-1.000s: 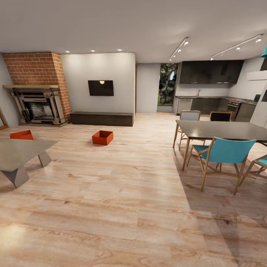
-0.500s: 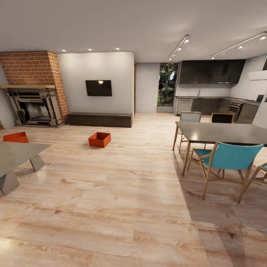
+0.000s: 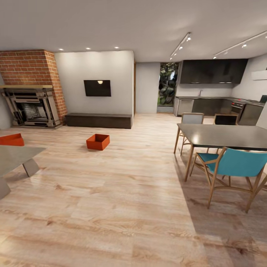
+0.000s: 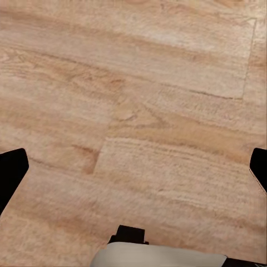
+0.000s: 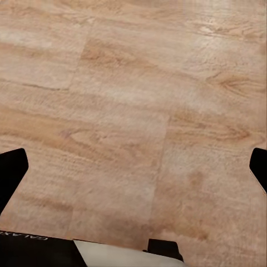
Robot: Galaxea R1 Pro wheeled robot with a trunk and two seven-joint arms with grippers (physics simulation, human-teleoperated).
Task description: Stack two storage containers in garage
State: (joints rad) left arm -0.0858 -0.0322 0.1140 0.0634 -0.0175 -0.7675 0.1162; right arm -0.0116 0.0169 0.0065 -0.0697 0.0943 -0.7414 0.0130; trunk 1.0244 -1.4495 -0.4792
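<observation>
Two orange-red open-topped storage containers rest on the light wood plank floor of the living room. One container (image 3: 98,142) sits mid-floor in front of the dark low bench. The other container (image 3: 11,139) lies at the far left, partly cut off by the grey coffee table. In the left wrist view my left gripper (image 4: 133,172) is open over bare planks, its dark fingertips (image 4: 11,172) spread to the frame's sides. My right gripper (image 5: 133,172) is likewise open above the planks, with nothing between its fingers (image 5: 11,172).
A grey coffee table (image 3: 15,157) stands at the left. A red brick fireplace (image 3: 31,89) and dark low bench (image 3: 98,120) line the far wall. A dark dining table (image 3: 226,135) with blue chairs (image 3: 233,167) occupies the right. The kitchen lies beyond.
The whole head view has shifted: containers, fireplace and coffee table slid leftward and the dining set drew closer, so the camera moved. The containers themselves stay put on the floor.
</observation>
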